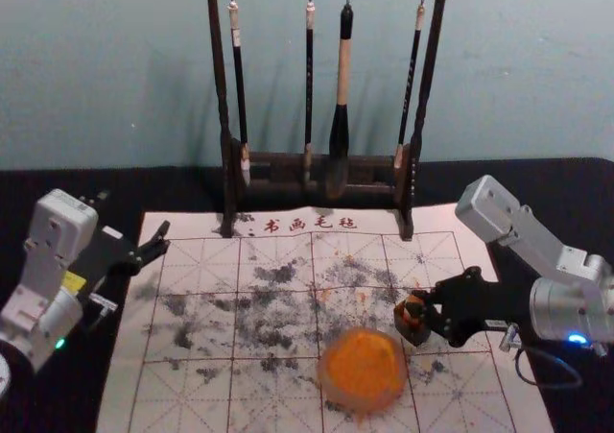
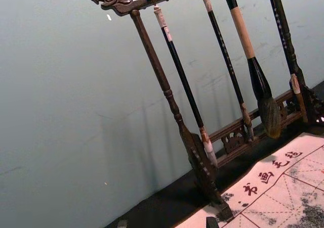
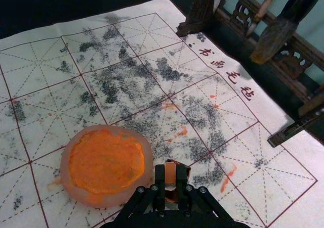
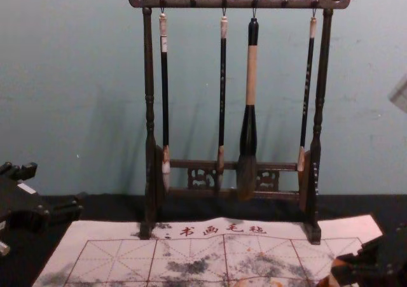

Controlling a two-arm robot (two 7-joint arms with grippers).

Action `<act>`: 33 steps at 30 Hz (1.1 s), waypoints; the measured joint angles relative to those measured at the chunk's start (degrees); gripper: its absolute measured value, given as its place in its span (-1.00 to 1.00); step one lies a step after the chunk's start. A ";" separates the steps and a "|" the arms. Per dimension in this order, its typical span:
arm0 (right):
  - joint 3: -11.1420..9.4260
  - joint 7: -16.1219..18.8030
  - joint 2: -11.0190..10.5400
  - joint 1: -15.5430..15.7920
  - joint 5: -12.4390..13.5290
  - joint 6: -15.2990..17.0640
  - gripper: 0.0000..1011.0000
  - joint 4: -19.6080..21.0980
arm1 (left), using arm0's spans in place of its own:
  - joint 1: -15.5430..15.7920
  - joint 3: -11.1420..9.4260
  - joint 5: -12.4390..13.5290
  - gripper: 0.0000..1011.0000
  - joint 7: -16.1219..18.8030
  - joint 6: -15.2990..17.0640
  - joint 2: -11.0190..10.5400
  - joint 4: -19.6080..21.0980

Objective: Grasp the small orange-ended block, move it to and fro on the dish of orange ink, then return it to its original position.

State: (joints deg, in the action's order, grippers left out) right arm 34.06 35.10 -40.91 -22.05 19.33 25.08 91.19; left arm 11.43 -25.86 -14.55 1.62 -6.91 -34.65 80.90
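The small orange-ended block point(image 1: 413, 328) is upright just right of the dish of orange ink point(image 1: 363, 370); whether it touches the mat I cannot tell. My right gripper point(image 1: 420, 308) reaches in from the right and holds its upper part. In the right wrist view, the right gripper point(image 3: 170, 176) is shut on the block point(image 3: 170, 172), both fingers against its sides, beside the dish point(image 3: 106, 165). Off the mat's left edge, my left gripper point(image 1: 133, 218) hangs idle and open; its tips show in the left wrist view, the left gripper point(image 2: 167, 223) holding nothing.
A white gridded mat point(image 1: 216, 332) with grey smudges and orange spots lies on the black table point(image 1: 556, 188). Behind it stands a dark wooden rack point(image 1: 429, 87) with several hanging brushes, its feet reaching the mat's back edge.
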 joint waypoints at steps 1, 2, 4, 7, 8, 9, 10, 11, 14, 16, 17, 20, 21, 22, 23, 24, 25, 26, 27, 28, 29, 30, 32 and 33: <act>-0.06 -0.02 -0.02 0.05 -0.05 -0.11 -0.83 0.06 | 0.00 0.00 0.00 0.98 0.00 0.00 0.00 0.00; -0.12 -0.02 -0.05 0.09 -0.11 -0.19 -0.83 0.12 | 0.00 0.00 0.00 0.98 0.00 0.00 0.00 0.00; -0.23 -0.01 -0.14 0.15 -0.29 -0.42 -0.83 0.31 | 0.00 0.00 0.00 0.98 0.00 0.00 0.00 0.00; -0.28 0.00 -0.13 0.20 -0.57 -0.53 -0.83 0.41 | 0.00 0.00 0.00 0.98 0.00 0.00 0.00 0.00; -0.28 0.02 -0.12 0.20 -0.64 -0.54 -0.83 0.41 | 0.00 0.00 0.00 0.98 0.00 0.00 0.00 0.00; -0.28 0.05 -0.09 0.21 -0.78 -0.54 -0.83 0.41 | 0.00 0.00 0.00 0.98 0.00 0.00 0.00 0.00; -0.28 0.08 -0.09 0.22 -0.84 -0.54 -0.83 0.41 | 0.00 0.00 0.00 0.98 0.00 0.00 0.00 0.00; -0.28 0.13 -0.08 0.27 -0.98 -0.54 -0.83 0.42 | 0.00 0.00 0.00 0.98 0.00 0.00 0.00 0.00; -0.25 0.21 -0.07 0.30 -1.20 -0.54 -0.83 0.41 | 0.00 0.00 0.00 0.98 0.00 0.00 0.00 0.00; -0.22 0.33 -0.07 0.30 -1.41 -0.55 -0.83 0.41 | 0.00 0.00 0.00 0.98 0.00 0.00 0.00 0.00; -0.20 0.37 -0.06 0.30 -1.47 -0.55 -0.83 0.41 | 0.00 0.00 0.00 0.98 0.00 0.00 0.00 0.00; -0.12 0.49 0.02 0.28 -1.78 -0.51 -0.83 0.40 | 0.00 0.00 0.00 0.98 0.00 0.00 0.00 0.00; -0.12 0.53 0.03 0.28 -1.85 -0.50 -0.83 0.39 | 0.00 0.00 0.00 0.98 0.00 0.00 0.00 0.00; -0.10 0.59 0.07 0.26 -1.97 -0.48 -0.83 0.37 | 0.00 0.00 0.00 0.98 0.00 0.00 0.00 0.00; -0.09 0.62 0.09 0.25 -2.03 -0.47 -0.83 0.37 | 0.00 0.00 0.00 0.98 0.00 0.00 0.00 0.00; -0.09 0.66 0.12 0.23 -2.11 -0.45 -0.83 0.36 | 0.00 0.00 0.00 0.98 0.00 0.00 0.00 0.00; -0.09 0.68 0.12 0.23 -2.14 -0.46 -0.83 0.35 | 0.00 0.00 0.00 0.98 0.00 0.00 0.00 0.00; -0.09 0.70 0.12 0.23 -2.17 -0.46 -0.83 0.34 | 0.00 0.00 0.00 0.98 0.00 0.00 0.00 0.00; -0.09 0.72 0.12 0.23 -2.20 -0.47 -0.83 0.34 | 0.00 0.00 0.00 0.98 0.00 0.00 0.00 0.00; -0.11 0.74 0.12 0.25 -2.28 -0.48 -0.83 0.34 | 0.00 0.00 0.00 0.98 0.00 0.00 0.00 0.00; -0.12 0.74 0.12 0.27 -2.32 -0.49 -0.83 0.34 | 0.00 0.00 0.00 0.98 0.00 0.00 0.00 0.00; -0.13 0.74 0.12 0.28 -2.37 -0.51 -0.83 0.34 | 0.00 0.00 0.00 0.98 0.00 0.00 0.00 0.00; -0.20 0.73 0.12 0.34 -2.50 -0.58 -0.83 0.34 | 0.00 0.00 0.00 0.98 0.00 0.00 0.00 0.00; -0.21 0.73 0.12 0.34 -2.50 -0.58 -0.83 0.34 | 0.00 0.00 0.00 0.98 0.00 0.00 0.00 0.00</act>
State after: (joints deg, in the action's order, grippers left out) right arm 33.86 35.83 -40.79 -21.70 16.82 24.50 91.54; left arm 11.43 -25.86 -14.55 1.62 -6.91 -34.65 80.90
